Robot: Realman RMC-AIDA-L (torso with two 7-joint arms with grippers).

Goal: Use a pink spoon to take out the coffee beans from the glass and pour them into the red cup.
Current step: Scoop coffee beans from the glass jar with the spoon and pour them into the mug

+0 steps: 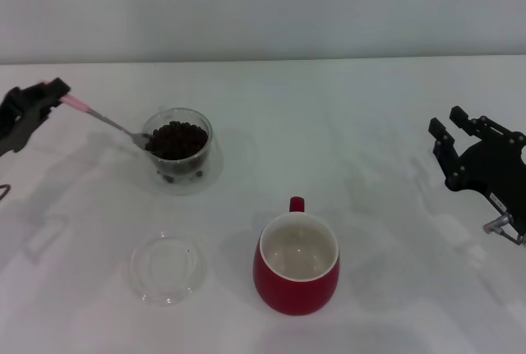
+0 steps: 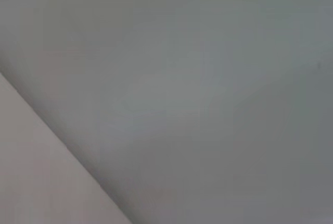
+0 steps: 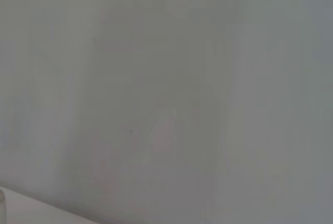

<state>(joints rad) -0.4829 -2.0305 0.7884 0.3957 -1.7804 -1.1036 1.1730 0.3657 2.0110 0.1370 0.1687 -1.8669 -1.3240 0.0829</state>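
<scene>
In the head view my left gripper (image 1: 56, 94) is at the far left, shut on the pink handle of the pink spoon (image 1: 103, 119). The spoon slants down to the right, its metal bowl at the left rim of the glass (image 1: 178, 150). The glass stands left of centre and holds a heap of dark coffee beans (image 1: 176, 140). The red cup (image 1: 297, 265), cream-white inside and with nothing in it, stands in front of centre with its handle pointing away. My right gripper (image 1: 460, 128) hangs open at the far right, away from everything. Both wrist views show only blank surface.
A flat shallow clear round dish (image 1: 168, 268) lies on the white table (image 1: 370, 124) in front of the glass and to the left of the red cup.
</scene>
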